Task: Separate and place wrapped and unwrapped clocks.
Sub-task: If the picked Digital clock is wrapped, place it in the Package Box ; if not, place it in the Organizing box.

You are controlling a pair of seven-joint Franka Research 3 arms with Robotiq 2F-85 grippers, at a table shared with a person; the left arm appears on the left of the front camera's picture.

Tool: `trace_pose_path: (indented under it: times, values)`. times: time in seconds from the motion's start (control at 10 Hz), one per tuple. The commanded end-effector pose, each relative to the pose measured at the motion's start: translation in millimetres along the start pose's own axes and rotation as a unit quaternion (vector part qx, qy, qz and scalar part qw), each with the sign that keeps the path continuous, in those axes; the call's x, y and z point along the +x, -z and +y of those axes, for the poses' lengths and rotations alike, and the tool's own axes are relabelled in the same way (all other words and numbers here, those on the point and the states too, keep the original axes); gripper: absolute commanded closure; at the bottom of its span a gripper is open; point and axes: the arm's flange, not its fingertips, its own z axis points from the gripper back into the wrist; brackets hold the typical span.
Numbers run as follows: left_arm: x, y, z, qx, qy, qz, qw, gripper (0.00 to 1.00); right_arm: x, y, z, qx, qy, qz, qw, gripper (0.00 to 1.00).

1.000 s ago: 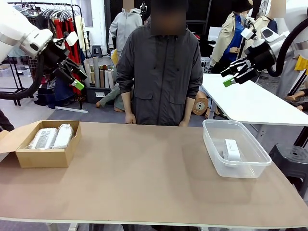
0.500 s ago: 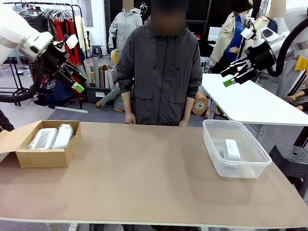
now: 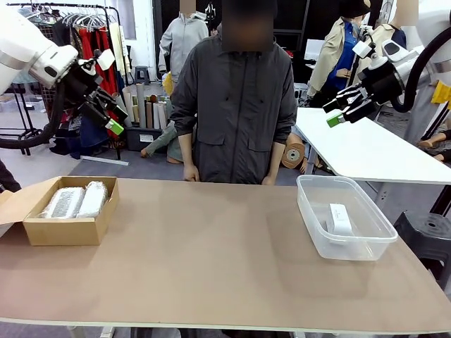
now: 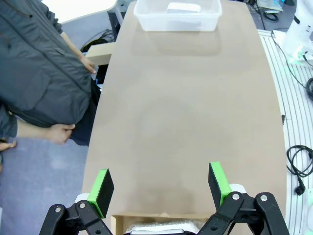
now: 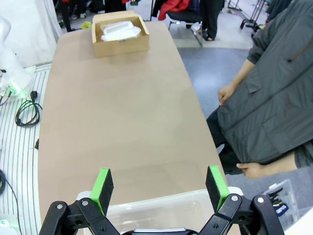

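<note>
Two wrapped clocks (image 3: 75, 201) in crinkly clear film lie side by side in the brown cardboard box (image 3: 63, 229) at the table's left; they also appear far off in the right wrist view as wrapped clocks (image 5: 120, 30). One bare white clock (image 3: 339, 219) lies in the clear plastic tub (image 3: 349, 243) at the right, seen again as the bare clock (image 4: 183, 7) in the left wrist view. My left gripper (image 3: 109, 116) hangs open high above the box. My right gripper (image 3: 337, 113) hangs open high above the tub. Both hold nothing.
A person in a dark jacket stands at the far edge, hands (image 3: 190, 172) resting by the table. The brown tabletop (image 3: 211, 253) lies bare between box and tub. A white table (image 3: 366, 151) stands behind at the right.
The left arm has shifted very slightly. Nothing else has moved.
</note>
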Motion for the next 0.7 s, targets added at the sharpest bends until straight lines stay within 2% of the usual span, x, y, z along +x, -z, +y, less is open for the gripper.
trace_pose_path:
  times: [0.0, 0.6]
  values:
    - [0.5, -1.5, -0.8, -0.003, 0.005, -0.002, 1.000, 0.00, 0.6, -0.9, 1.7, 0.001, -0.003, -0.002, 1.000, 0.00]
    - [0.5, -1.5, -0.8, -0.003, 0.005, -0.002, 1.000, 0.00, 0.6, -0.9, 1.7, 0.001, -0.003, -0.002, 1.000, 0.00]
